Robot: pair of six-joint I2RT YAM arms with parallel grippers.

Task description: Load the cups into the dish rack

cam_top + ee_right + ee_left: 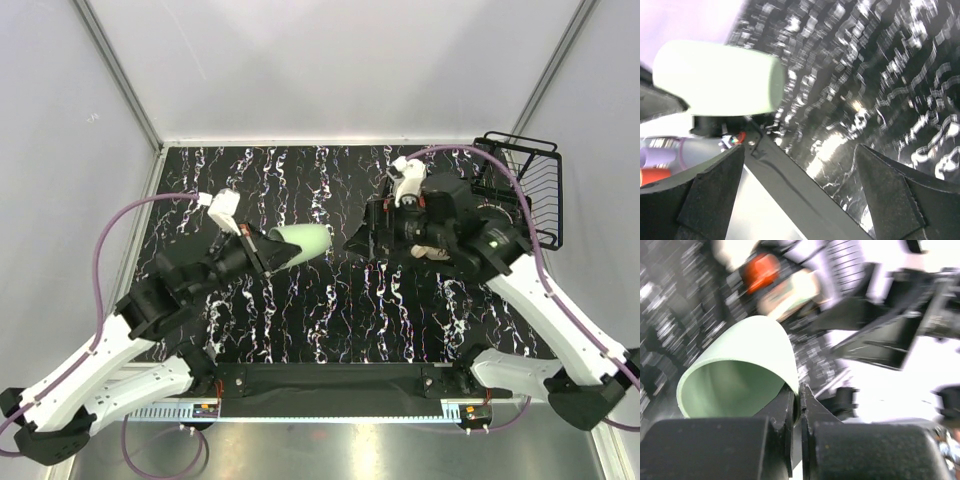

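Observation:
My left gripper (272, 250) is shut on the rim of the pale mint-green cup (303, 243) and holds it on its side above the table's middle. In the left wrist view the jaws (799, 400) pinch the cup's wall (740, 365). My right gripper (358, 240) is open and empty, facing the cup's base from the right. The cup also shows in the right wrist view (720, 77), beyond the spread fingers (905, 200). The black wire dish rack (525, 185) stands at the far right. A cream-beige cup (430, 252) peeks from under the right arm. Blurred red (760, 271) and cream (792, 290) cups show beyond. The black cup is hidden.
The table has a black marbled top (300, 330) with white walls around it. A dark bar (330, 378) runs along the near edge between the arm bases. Purple cables loop from both arms.

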